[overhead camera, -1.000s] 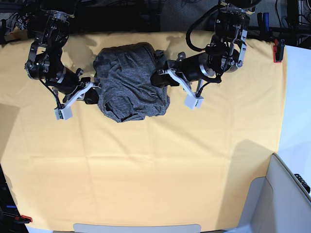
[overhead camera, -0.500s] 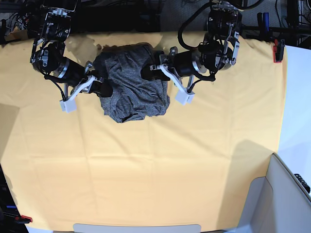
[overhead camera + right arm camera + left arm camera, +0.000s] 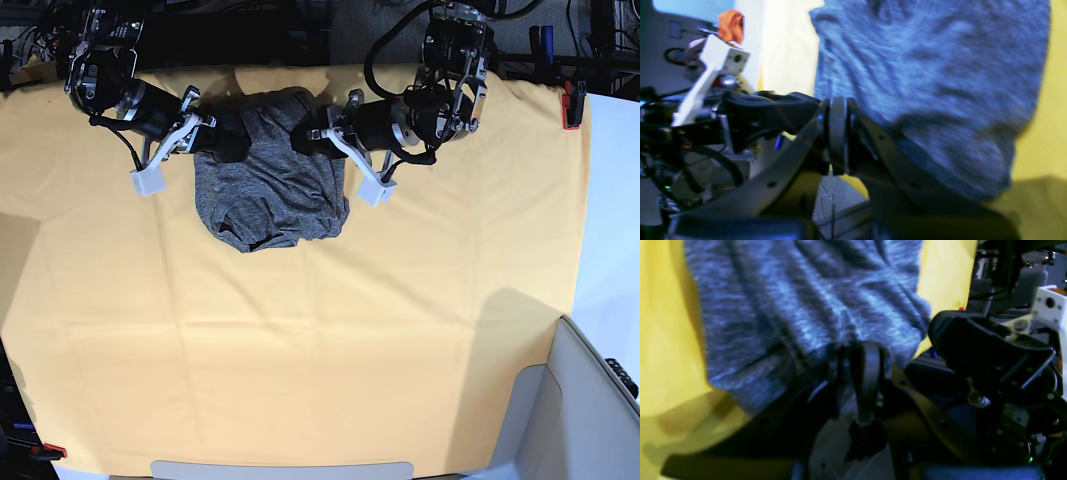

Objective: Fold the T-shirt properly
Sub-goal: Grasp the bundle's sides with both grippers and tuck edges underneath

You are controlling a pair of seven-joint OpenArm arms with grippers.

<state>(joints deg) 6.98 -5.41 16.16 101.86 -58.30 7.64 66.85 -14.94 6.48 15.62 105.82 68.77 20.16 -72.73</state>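
I see the T-shirt (image 3: pixel 270 180) bunched on the yellow cloth (image 3: pixel 300 340) near its far edge. My left gripper (image 3: pixel 303 138) hovers shut above its upper right part. My right gripper (image 3: pixel 232 140), jaws closed, hovers above the upper left part.

Base looks straight down; both wrist views closely share the T-shirt (image 3: pixel 268 195).
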